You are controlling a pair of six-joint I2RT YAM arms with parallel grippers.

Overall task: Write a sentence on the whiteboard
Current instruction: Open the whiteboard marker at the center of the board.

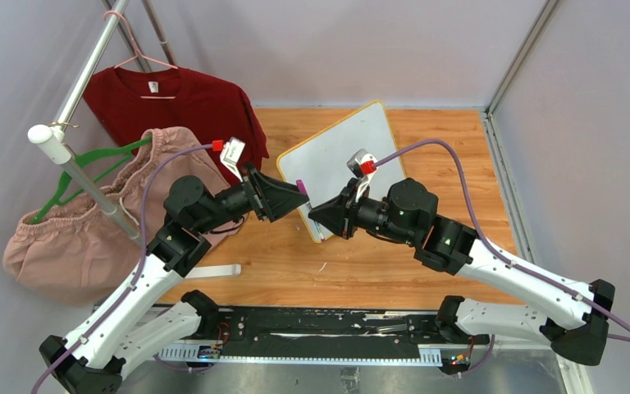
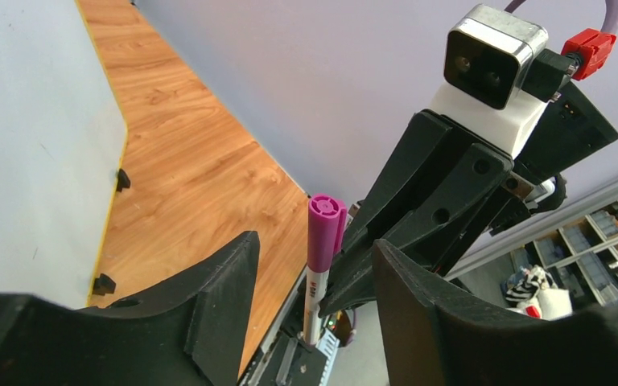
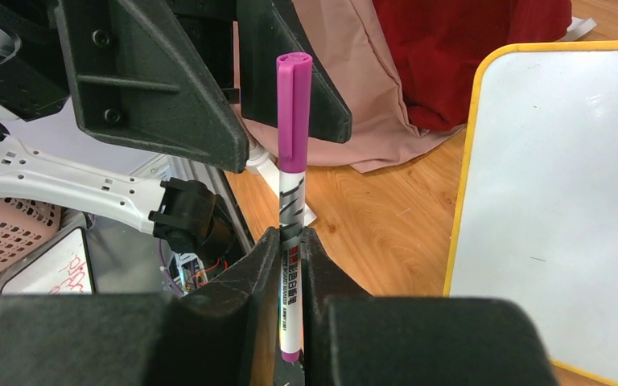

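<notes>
Purple cap (image 3: 294, 104) outward, the marker (image 3: 290, 211) is pinched low on its barrel by the right gripper (image 3: 291, 249). Its jaws are clamped tight, which leaves the capped end free. The left gripper (image 2: 315, 269) faces it with fingers spread either side of that cap, not touching it, probably lined up to pull it off. Just beyond both, the whiteboard (image 1: 344, 148) sits on the table (image 1: 426, 263) toward the middle of the far edge, with nothing written on it yet.

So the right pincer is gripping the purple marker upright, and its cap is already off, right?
Not quite. The cap is on the marker, not off. The right pincer does grip the marker upright. The right wrist view shows this plainly.
</notes>
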